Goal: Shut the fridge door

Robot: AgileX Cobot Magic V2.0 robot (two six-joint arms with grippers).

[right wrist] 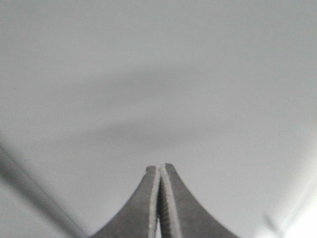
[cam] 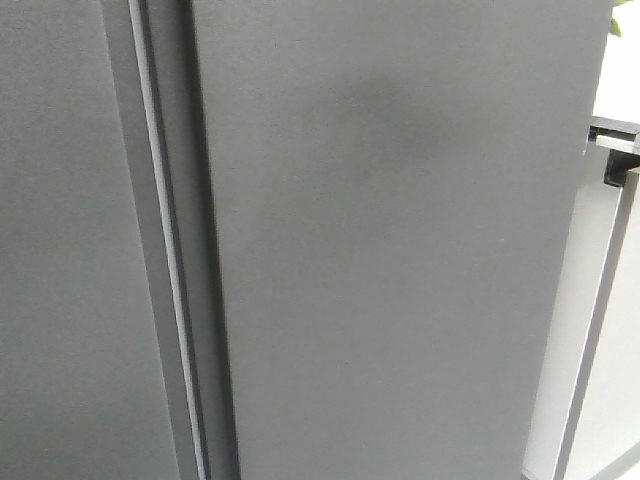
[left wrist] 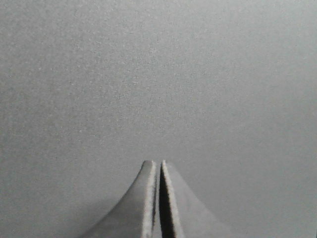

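Note:
The fridge door [cam: 400, 260] is a tall matte dark-grey panel that fills the middle and right of the front view. Its thick darker side face [cam: 205, 300] runs down its left long edge. Neither gripper shows in the front view. In the left wrist view my left gripper [left wrist: 159, 163] is shut and empty, its tips close to a flat grey matte surface [left wrist: 158, 74]. In the right wrist view my right gripper [right wrist: 159, 167] is shut and empty, close to a smooth grey panel [right wrist: 158, 59] with a soft shadow across it. I cannot tell whether either gripper touches its surface.
A like dark-grey panel [cam: 60, 250] edged by a thin pale strip [cam: 165, 250] stands left of the door. A light-grey glossy cabinet door [cam: 610, 330] and a white ledge [cam: 615, 125] stand at the right. A dark band [right wrist: 29, 193] crosses the right wrist view's corner.

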